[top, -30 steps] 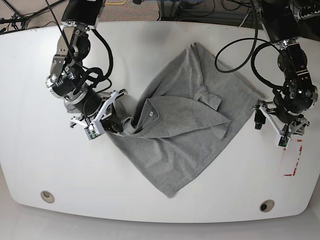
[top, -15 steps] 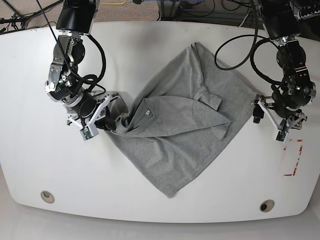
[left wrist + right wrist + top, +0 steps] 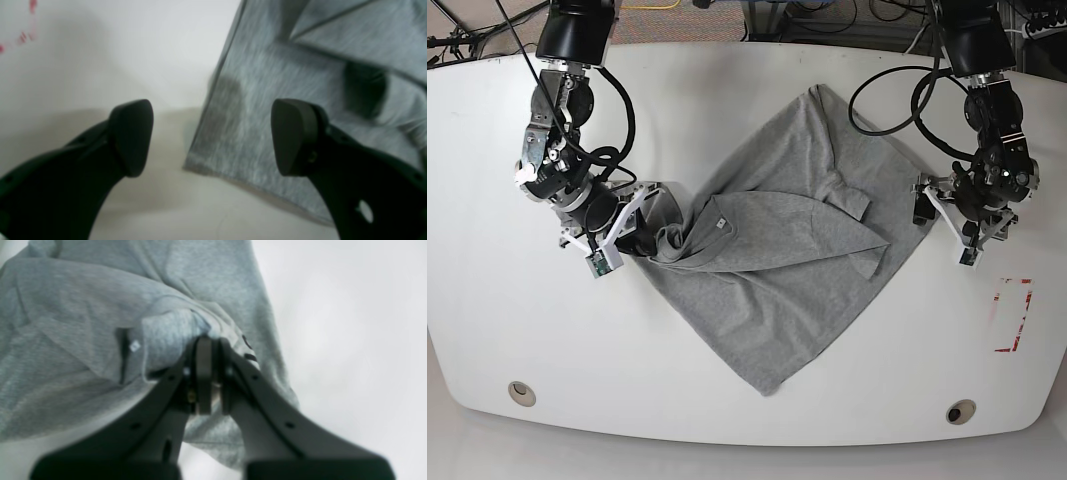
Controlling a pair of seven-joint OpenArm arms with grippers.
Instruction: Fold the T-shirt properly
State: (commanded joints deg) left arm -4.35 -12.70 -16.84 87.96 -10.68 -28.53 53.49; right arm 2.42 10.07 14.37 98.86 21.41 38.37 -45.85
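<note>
My left arm has shifted upward in the base view. My right pincer [image 3: 208,350] stays clamped on the T-shirt [image 3: 797,250], holding its collar still over the counter's left side; my left pincer [image 3: 213,136] hangs open astride the right-hand corner, ready to grip.

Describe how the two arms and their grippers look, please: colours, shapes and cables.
Both arms are black, built of rounded joint housings, with loose black cables looping beside them. The right gripper and the left gripper sit in white open-frame brackets. In the wrist views, the fingers are matte black and curved, ending in rounded flat pads, with small holes along their sides.
</note>
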